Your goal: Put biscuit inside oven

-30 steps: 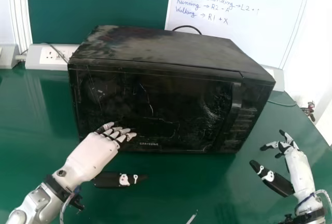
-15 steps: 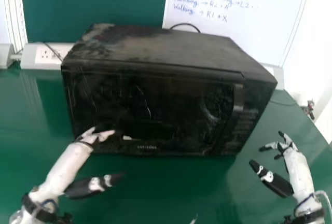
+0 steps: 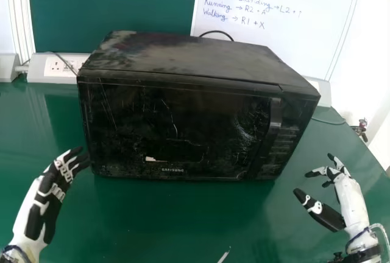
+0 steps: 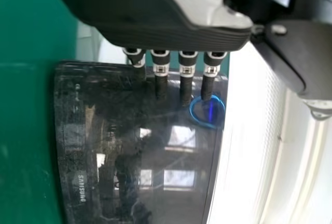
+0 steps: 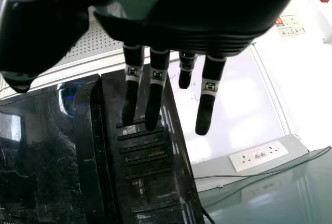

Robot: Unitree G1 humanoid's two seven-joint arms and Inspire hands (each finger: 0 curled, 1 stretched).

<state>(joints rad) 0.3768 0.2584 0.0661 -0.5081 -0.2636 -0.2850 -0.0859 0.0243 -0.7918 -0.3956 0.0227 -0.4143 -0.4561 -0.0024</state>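
the closed oven stands on the tabletop. the left hand is near its left front corner, fingers extended, slightly parted; the right hand, fingers spread, is right of the oven.

Scratched black oven, upright, shut

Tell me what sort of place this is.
Probably a robotics lab or training room: a whiteboard with handwritten mode notes, wall sockets, and an oven set on a green table.

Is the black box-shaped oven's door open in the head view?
No, its scratched glossy black door sits flush with the black metal oven body.
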